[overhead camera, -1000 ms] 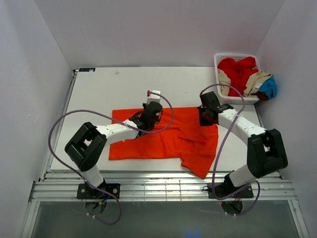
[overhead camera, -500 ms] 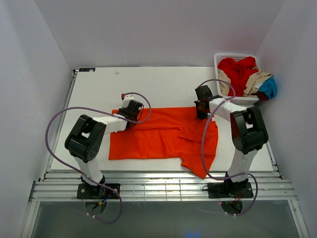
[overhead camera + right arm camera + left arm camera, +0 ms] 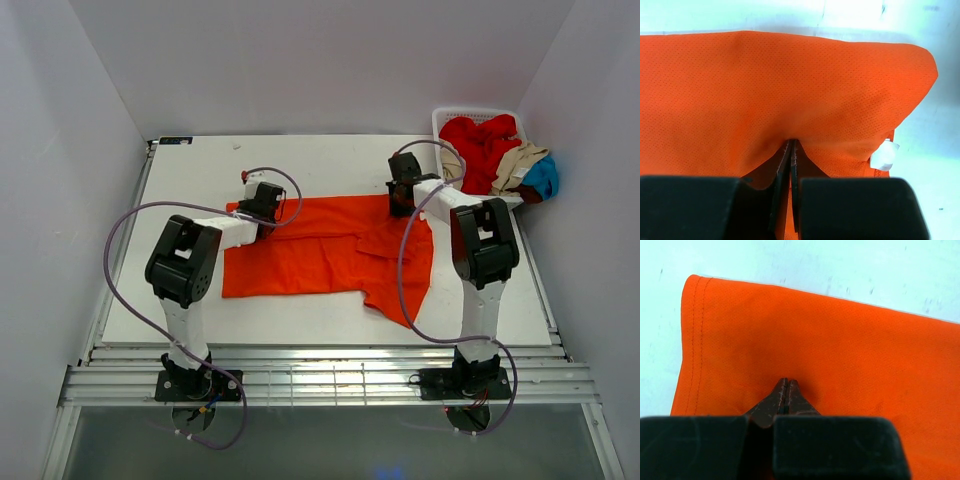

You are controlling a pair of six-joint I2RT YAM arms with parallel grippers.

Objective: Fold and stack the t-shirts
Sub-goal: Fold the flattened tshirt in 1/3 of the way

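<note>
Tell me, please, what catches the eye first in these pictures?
A bright orange t-shirt lies spread across the middle of the white table. The left pincer and the right pincer each press down on it near its far edge. At the far right corner, a white basket holds red, tan and blue shirts.

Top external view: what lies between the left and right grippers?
Only the orange t-shirt, its far edge spanning from left gripper to right gripper; nothing else lies on it there, in the top external view.
</note>
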